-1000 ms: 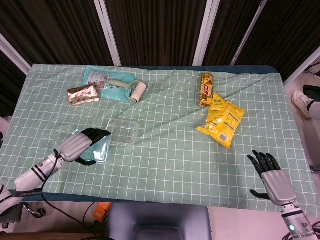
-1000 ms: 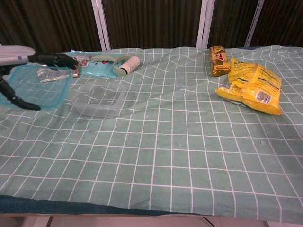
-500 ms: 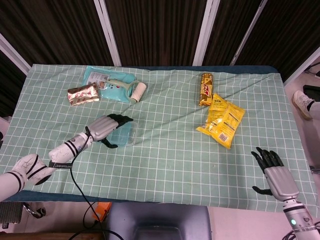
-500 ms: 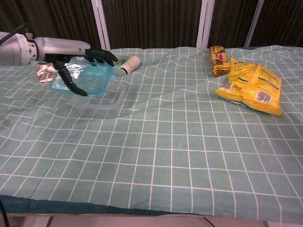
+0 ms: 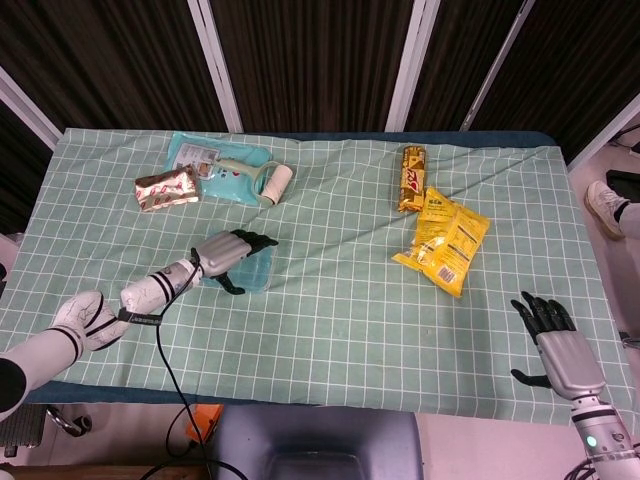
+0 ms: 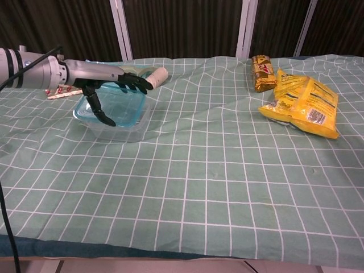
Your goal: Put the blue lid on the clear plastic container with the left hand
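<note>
The blue translucent lid [image 5: 254, 270] [image 6: 121, 101] lies over the clear plastic container [image 6: 124, 131], roughly level on its rim at the table's left-centre. My left hand [image 5: 228, 252] [image 6: 108, 84] holds the lid, fingers stretched across its top and the thumb down at its near edge. In the head view the container is almost wholly hidden beneath the lid and hand. My right hand [image 5: 553, 340] hovers off the table's front right corner, fingers spread, holding nothing; the chest view does not show it.
A yellow snack bag [image 5: 445, 238] [image 6: 304, 102] and a brown candy pack [image 5: 411, 178] [image 6: 262, 73] lie at the right. Behind the container are a teal package [image 5: 222, 168], a white roll [image 5: 280, 183] [image 6: 157, 77] and a silver wrapper [image 5: 166, 188].
My left hand carried the blue lid from the table's left side rightward and lowered it over the container. The right hand drifted slightly right and away from me.
</note>
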Robot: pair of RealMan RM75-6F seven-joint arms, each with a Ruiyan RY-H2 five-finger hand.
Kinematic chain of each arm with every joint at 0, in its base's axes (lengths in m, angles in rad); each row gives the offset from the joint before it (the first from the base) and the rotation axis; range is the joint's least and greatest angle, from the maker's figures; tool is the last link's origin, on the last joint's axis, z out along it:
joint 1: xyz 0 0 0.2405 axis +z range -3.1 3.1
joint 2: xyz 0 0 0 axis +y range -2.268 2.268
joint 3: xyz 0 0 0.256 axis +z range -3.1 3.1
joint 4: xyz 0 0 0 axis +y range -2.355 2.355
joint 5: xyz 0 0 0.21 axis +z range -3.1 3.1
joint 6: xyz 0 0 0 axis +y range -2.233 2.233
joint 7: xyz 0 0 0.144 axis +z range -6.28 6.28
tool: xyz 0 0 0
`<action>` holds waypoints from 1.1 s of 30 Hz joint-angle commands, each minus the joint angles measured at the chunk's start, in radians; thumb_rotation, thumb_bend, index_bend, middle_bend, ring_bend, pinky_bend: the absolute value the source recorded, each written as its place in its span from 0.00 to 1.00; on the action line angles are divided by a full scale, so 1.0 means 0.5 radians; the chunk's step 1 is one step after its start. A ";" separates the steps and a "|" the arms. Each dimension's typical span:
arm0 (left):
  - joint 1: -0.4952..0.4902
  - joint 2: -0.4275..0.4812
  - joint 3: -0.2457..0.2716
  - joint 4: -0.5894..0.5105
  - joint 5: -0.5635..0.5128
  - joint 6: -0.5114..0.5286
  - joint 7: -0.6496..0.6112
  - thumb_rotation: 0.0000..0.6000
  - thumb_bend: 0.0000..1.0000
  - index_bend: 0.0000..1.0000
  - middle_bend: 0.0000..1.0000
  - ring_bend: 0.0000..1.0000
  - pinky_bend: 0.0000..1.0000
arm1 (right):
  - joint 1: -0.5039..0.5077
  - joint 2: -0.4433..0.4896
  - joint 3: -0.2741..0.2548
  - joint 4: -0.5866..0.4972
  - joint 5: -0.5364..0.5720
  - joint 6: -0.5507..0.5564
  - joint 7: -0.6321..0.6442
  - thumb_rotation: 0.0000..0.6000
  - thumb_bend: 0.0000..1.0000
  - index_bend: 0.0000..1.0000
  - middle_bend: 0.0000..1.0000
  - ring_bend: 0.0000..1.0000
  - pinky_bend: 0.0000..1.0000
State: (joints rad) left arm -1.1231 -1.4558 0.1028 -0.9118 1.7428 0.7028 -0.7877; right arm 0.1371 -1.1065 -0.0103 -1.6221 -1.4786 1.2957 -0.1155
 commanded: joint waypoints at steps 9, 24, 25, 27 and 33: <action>-0.028 -0.071 0.097 0.140 0.018 0.026 -0.123 1.00 0.24 0.00 0.30 0.77 0.73 | 0.001 0.003 -0.004 -0.004 -0.005 0.002 0.004 1.00 0.20 0.00 0.00 0.00 0.00; -0.059 -0.140 0.163 0.248 0.003 0.016 -0.207 1.00 0.24 0.00 0.30 0.78 0.73 | 0.001 0.006 -0.001 -0.003 0.003 0.004 0.009 1.00 0.20 0.00 0.00 0.00 0.00; -0.061 -0.141 0.165 0.249 0.002 0.017 -0.210 1.00 0.24 0.00 0.30 0.78 0.73 | 0.002 0.006 -0.001 -0.004 0.004 0.003 0.010 1.00 0.20 0.00 0.00 0.00 0.00; -0.067 -0.143 0.169 0.249 -0.001 0.016 -0.215 1.00 0.24 0.00 0.30 0.78 0.73 | 0.002 0.007 0.000 -0.005 0.005 0.002 0.009 1.00 0.20 0.00 0.00 0.00 0.00; -0.084 -0.141 0.172 0.230 -0.012 0.010 -0.210 1.00 0.24 0.00 0.30 0.78 0.73 | 0.001 0.010 0.000 -0.005 0.004 0.006 0.016 1.00 0.20 0.00 0.00 0.00 0.00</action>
State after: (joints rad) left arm -1.1644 -1.5267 0.1888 -0.7962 1.7371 0.7082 -0.8929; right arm 0.1377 -1.1016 -0.0102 -1.6246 -1.4765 1.2987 -0.1074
